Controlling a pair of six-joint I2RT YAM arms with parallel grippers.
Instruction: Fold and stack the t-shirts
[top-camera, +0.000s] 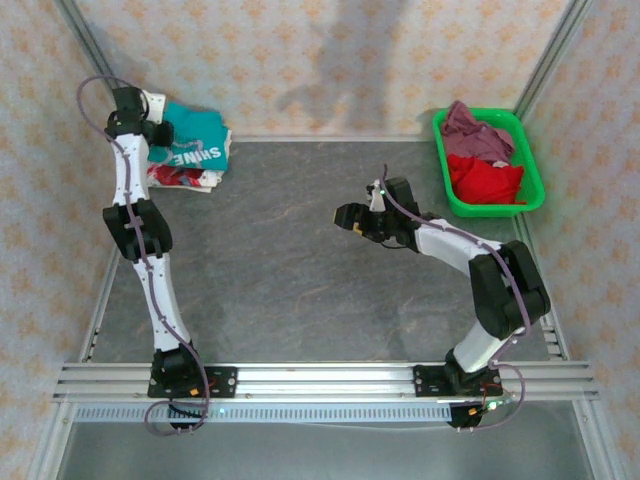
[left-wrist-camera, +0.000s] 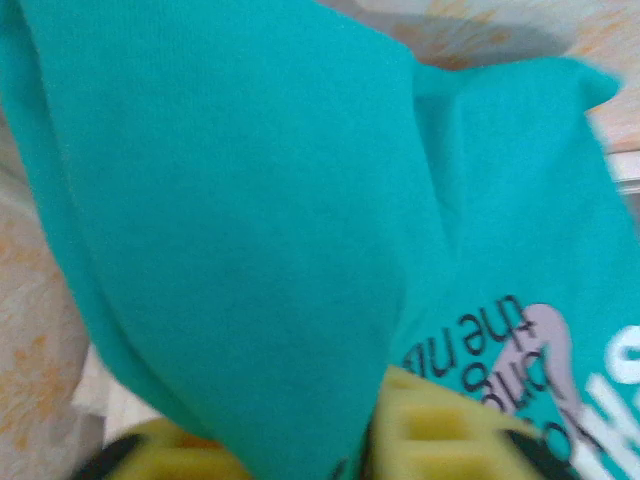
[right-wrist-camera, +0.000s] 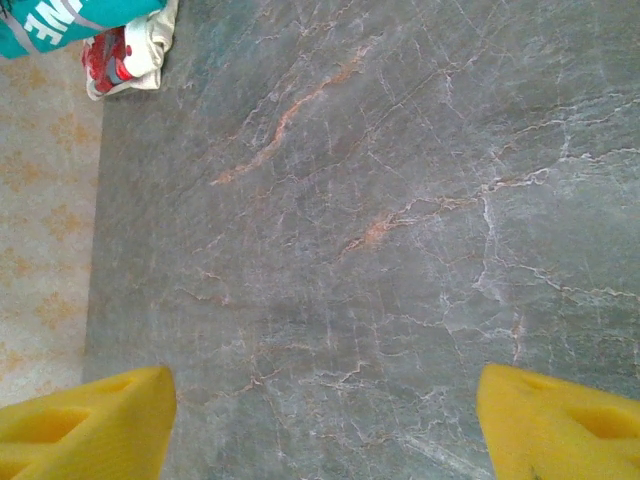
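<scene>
Left gripper (left-wrist-camera: 310, 445): yellow fingers (left-wrist-camera: 440, 435) low in the wrist view, with a fold of the teal t-shirt (left-wrist-camera: 250, 200) draped down between them. The fingers stand apart with cloth in the gap; cannot tell whether they pinch it or only sit against it.

Teal t-shirt: folded, white lettering up, at the far left corner of the table (top-camera: 290, 270). It lies on the white t-shirt with red print (top-camera: 185, 178), whose edge sticks out on the near side.

Right gripper (right-wrist-camera: 325, 420): jaws wide apart, nothing between them, above bare table just right of centre.

Far right: green basket (top-camera: 490, 209) holding the red t-shirt (top-camera: 485, 180) and the mauve t-shirt (top-camera: 475, 128), both crumpled, mauve on the far side.
</scene>
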